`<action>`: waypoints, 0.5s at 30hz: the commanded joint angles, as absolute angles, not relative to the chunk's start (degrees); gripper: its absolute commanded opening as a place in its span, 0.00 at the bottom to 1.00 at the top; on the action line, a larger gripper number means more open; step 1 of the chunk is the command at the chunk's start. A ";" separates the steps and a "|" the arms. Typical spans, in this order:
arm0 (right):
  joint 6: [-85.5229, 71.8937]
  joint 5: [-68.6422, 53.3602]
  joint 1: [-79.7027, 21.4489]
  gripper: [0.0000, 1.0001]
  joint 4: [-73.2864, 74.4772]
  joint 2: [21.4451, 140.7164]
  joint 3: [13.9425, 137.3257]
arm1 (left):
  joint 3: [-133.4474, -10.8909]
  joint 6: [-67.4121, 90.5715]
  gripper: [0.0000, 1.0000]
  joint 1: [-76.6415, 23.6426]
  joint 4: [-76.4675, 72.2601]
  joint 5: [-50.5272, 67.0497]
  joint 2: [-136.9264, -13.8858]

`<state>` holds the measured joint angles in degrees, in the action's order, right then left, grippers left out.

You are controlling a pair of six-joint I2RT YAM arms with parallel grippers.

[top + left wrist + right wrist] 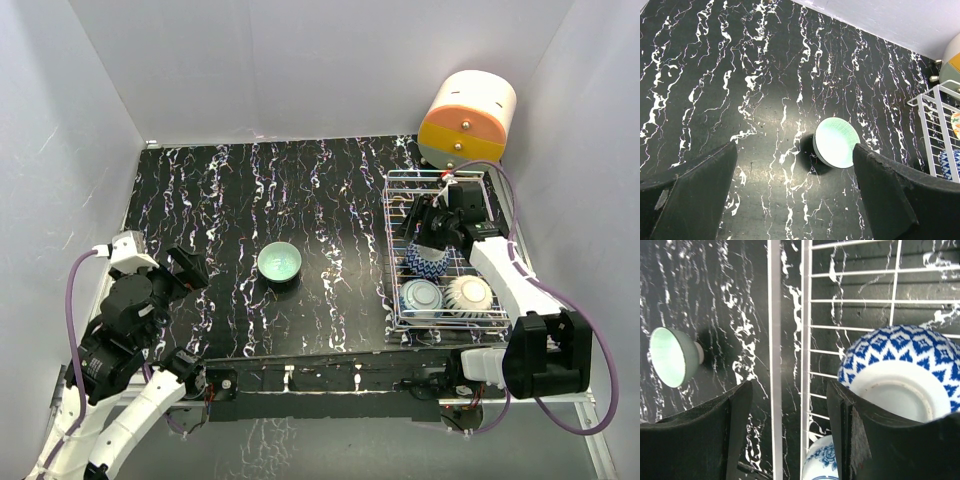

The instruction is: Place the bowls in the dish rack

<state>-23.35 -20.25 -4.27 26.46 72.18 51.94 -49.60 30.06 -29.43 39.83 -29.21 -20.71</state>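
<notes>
We are holding our left claw [188,270] wide open and empty above the dark surface [330,200], where the green bowl [279,262] is sitting upright, well apart from the rack [420,180]. Inside the rack a blue patterned bowl [900,375] is lying base up beside our right claw [788,405], gaping open, gripping nothing.

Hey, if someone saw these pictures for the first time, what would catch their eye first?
Probably the mint green bowl, alone in the middle of the black marbled table. Then the silver dish rack at right, a blue-and-white patterned bowl inside, and the cream-and-orange box beyond it.
</notes>
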 commanded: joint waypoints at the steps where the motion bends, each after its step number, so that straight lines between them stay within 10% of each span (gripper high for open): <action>1: -20.84 -17.25 -4.93 0.63 27.10 73.08 51.18 | -49.04 29.79 0.97 -29.62 39.77 -29.99 -20.47; 15: -21.09 5.99 -5.25 0.64 29.42 71.25 49.36 | -48.40 29.00 0.97 -29.61 39.18 -30.00 -21.03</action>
